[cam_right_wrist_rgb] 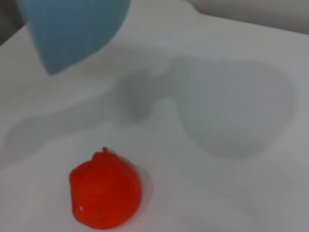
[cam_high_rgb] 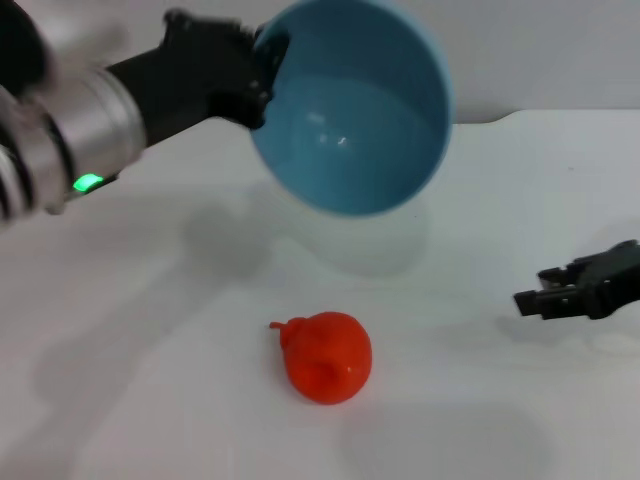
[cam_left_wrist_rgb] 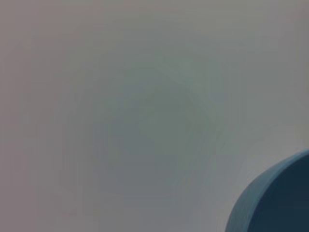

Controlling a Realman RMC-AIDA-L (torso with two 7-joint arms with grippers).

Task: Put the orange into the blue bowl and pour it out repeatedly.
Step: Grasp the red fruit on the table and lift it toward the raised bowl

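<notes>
Left fingers [cam_high_rgb: 262, 75] on one tilted blue bowl [cam_high_rgb: 350, 110], one orange [cam_high_rgb: 327, 356] below

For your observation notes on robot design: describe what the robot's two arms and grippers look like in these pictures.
The left arm has a silver-grey ringed segment with a small green light, followed by a matte black wrist section that ends in the black left gripper. Of the right arm only the right gripper shows: black, angular and blocky, with squared tips. No cables or lettering are visible.
</notes>
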